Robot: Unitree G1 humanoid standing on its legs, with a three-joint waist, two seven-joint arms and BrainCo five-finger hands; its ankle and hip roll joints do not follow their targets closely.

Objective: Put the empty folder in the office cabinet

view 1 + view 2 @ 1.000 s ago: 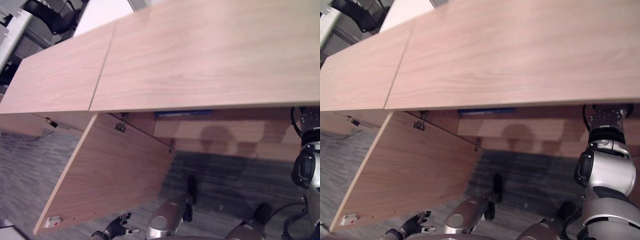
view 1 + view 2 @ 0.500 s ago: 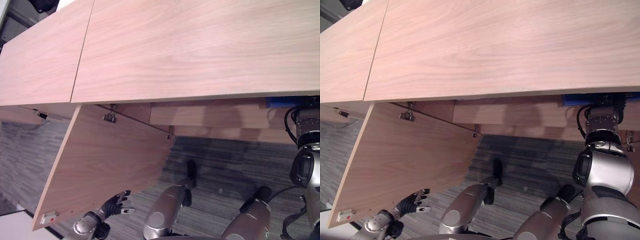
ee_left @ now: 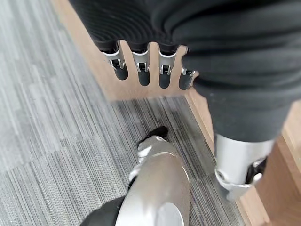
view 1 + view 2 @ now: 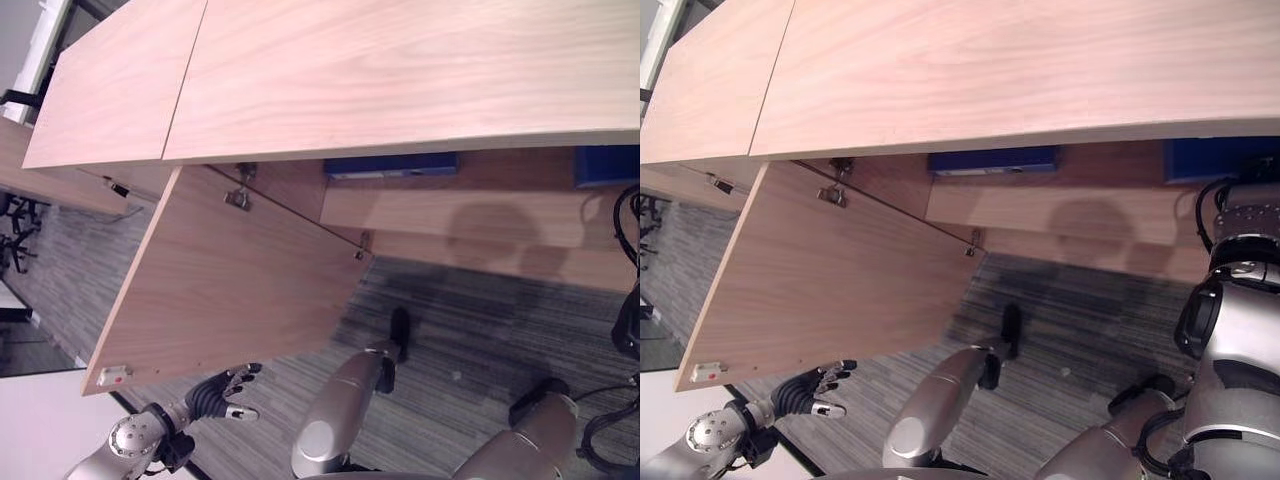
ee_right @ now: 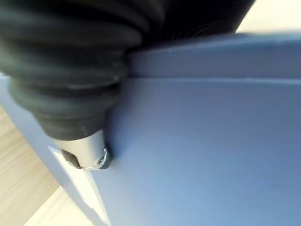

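The right hand (image 5: 84, 94) is seen pressed against a blue folder (image 5: 202, 150), its thumb laid on the folder's flat face; whether the fingers are curled round it cannot be told. The folder (image 4: 1220, 158) is seen at the cabinet (image 4: 1020, 70), under the wooden top and above the inner shelf (image 4: 1060, 215). A second blue folder (image 4: 995, 160) is laid flat on that shelf, near the open cabinet door (image 4: 830, 270). The left hand (image 4: 805, 392) is held below the door's lower edge, over grey carpet (image 4: 1070, 320), fingers loosely spread and holding nothing.
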